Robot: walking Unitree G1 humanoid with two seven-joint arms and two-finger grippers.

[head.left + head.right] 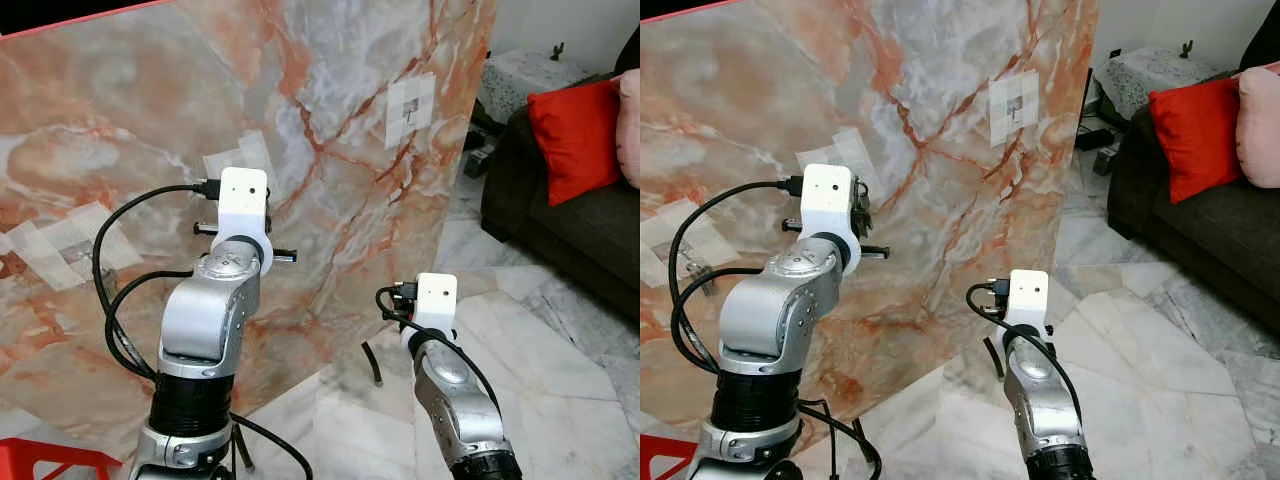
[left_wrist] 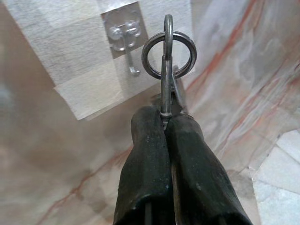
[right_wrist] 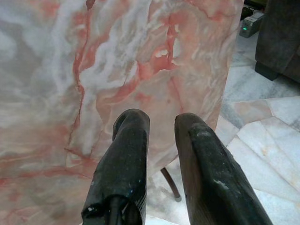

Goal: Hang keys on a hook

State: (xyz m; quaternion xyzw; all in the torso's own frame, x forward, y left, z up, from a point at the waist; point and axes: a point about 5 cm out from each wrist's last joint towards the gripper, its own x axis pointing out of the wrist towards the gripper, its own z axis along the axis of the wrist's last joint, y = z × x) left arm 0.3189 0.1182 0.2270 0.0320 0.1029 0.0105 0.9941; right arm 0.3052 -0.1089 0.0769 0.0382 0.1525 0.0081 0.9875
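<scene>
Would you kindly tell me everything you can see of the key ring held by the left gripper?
The round grey metal key ring looks like polished steel, a plain circular loop threaded through the eye of a thin metal shank that stands upright. The left gripper is shut on that shank, just below the ring. The ring hangs free in front of the pink marble-patterned board, close beside the small clear adhesive hook, not yet on it.

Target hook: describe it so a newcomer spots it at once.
On the big marble-patterned board, find the taped patches. The hook is the small clear plastic one with a metal prong, on the patch right ahead of the left claw, which pinches a key ring.
</scene>
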